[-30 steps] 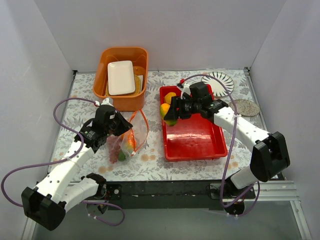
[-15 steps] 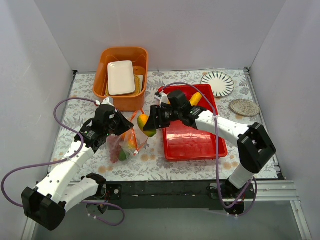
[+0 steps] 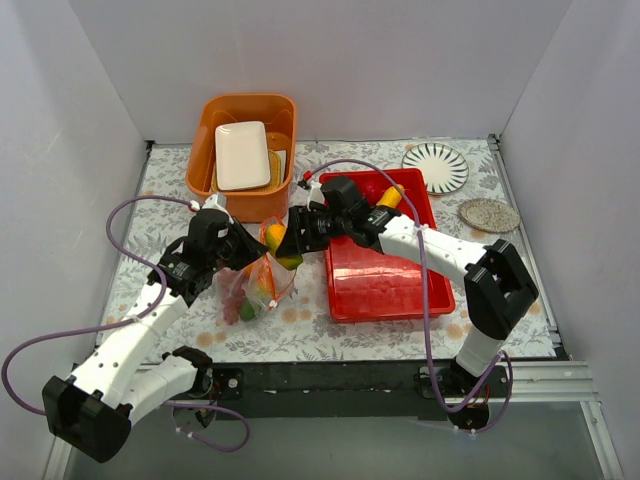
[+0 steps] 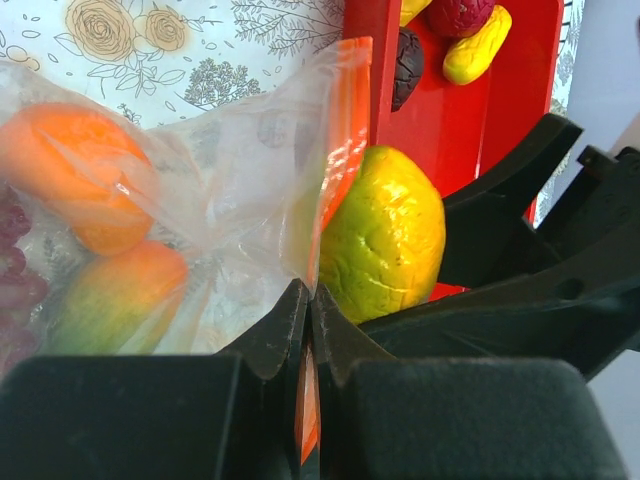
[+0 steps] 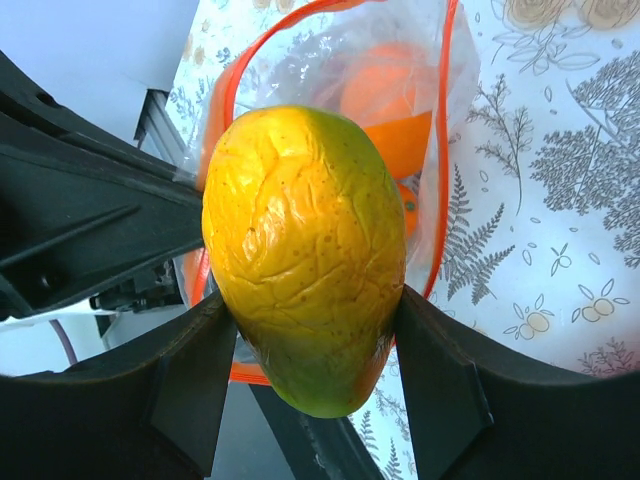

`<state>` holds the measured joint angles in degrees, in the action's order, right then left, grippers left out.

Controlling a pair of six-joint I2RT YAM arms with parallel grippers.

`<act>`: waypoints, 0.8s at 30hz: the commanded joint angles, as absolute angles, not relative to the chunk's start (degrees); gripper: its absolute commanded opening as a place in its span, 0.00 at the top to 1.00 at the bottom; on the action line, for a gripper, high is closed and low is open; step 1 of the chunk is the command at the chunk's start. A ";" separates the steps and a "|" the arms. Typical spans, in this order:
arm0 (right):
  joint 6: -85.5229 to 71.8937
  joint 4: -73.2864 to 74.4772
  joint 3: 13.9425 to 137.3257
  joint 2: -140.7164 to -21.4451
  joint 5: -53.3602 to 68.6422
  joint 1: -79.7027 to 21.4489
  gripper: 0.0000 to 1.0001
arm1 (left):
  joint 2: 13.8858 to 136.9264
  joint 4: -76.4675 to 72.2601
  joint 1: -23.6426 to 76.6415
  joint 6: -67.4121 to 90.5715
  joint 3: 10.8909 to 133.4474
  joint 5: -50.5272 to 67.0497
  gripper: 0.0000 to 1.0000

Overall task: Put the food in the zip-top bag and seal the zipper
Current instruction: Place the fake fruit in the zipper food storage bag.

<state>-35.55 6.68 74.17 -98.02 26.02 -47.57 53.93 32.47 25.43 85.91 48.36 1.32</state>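
Observation:
The clear zip-top bag (image 3: 262,280) lies left of the red tray, its mouth held up. My left gripper (image 3: 250,248) is shut on the bag's orange-red zipper strip (image 4: 340,150). My right gripper (image 3: 290,243) is shut on a yellow-green mango (image 5: 305,255) and holds it right at the open mouth; the mango also shows in the left wrist view (image 4: 385,235) and the top view (image 3: 288,245). Inside the bag are an orange (image 4: 75,170), another mango (image 4: 115,300) and dark red grapes (image 4: 12,270).
The red tray (image 3: 400,290) at the right holds a yellow fruit (image 4: 478,45) and dark red fruits (image 4: 405,65). An orange tub (image 3: 205,135) with a white dish stands at the back left. A striped plate (image 3: 436,166) and a grey coaster (image 3: 490,214) lie at the back right.
My right gripper has carried the mango leftward from over the red tray to the bag's open mouth. My left gripper has kept its hold on the bag.

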 commanded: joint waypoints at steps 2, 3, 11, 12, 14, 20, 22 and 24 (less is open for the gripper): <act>-32.70 9.75 78.49 -98.96 22.85 -48.87 0.27 | 51.95 31.73 25.22 85.69 48.25 1.32 1.00; -32.52 9.76 78.49 -98.88 22.42 -48.95 0.22 | 51.86 31.73 25.22 85.69 48.43 1.14 1.00; -30.59 12.39 79.28 -98.00 19.00 -48.96 0.07 | 52.12 31.64 25.22 85.96 48.78 0.97 1.00; -30.24 13.00 79.19 -97.56 18.11 -48.96 0.07 | 52.03 31.81 25.22 85.96 48.87 0.79 1.00; -29.53 13.53 78.58 -95.72 15.14 -48.96 0.07 | 51.86 32.52 25.22 85.87 49.04 0.70 1.00; -29.44 14.24 75.41 -91.67 8.98 -48.78 0.08 | 50.89 33.40 25.22 85.87 48.61 -1.32 1.00; -29.62 14.59 74.62 -91.15 7.74 -48.87 0.09 | 50.63 33.66 25.22 86.04 48.43 -1.67 1.00; -29.53 14.59 74.18 -90.88 6.51 -48.87 0.09 | 50.27 33.66 25.22 86.22 48.43 -1.76 1.00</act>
